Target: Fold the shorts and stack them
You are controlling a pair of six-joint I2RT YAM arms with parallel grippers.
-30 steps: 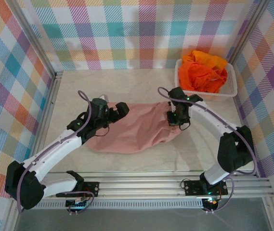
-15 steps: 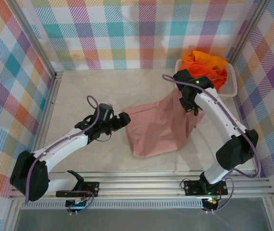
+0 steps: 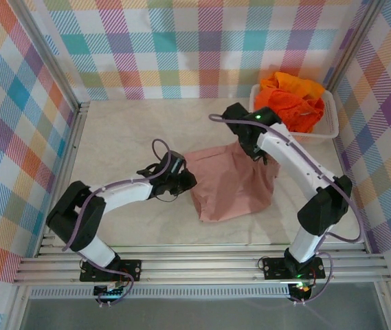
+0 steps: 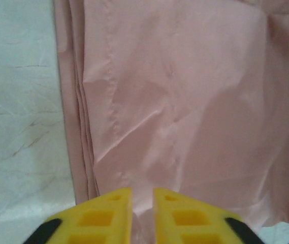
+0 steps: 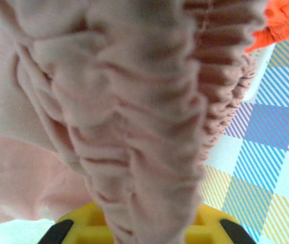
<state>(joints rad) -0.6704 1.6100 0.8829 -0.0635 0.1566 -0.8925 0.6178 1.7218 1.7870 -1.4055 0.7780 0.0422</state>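
**The right gripper is holding the pink shorts in the middle of the table**

The pink shorts are lying near the middle of the pale table, gathered into a rough folded shape with the layers one over another. The top right part is rising from the table towards the right gripper.

The left gripper is sitting at the left edge of the pink shorts, low on the table. In the left wrist view its yellow fingers are standing very near each other. The gap between them is narrow and pink cloth is showing in it, but the jaws are still closing. To the left of the cloth several folded layers are showing as thin lines beside the bare table.

The right gripper is holding the gathered elastic waist of the pink shorts. In the right wrist view the wrinkled waistband is passing between the yellow fingers, and the jaws are closed on it.

The orange shorts are lying in a heap in the white basket, which is standing in the far right corner, near the checked wall and just behind the right gripper.
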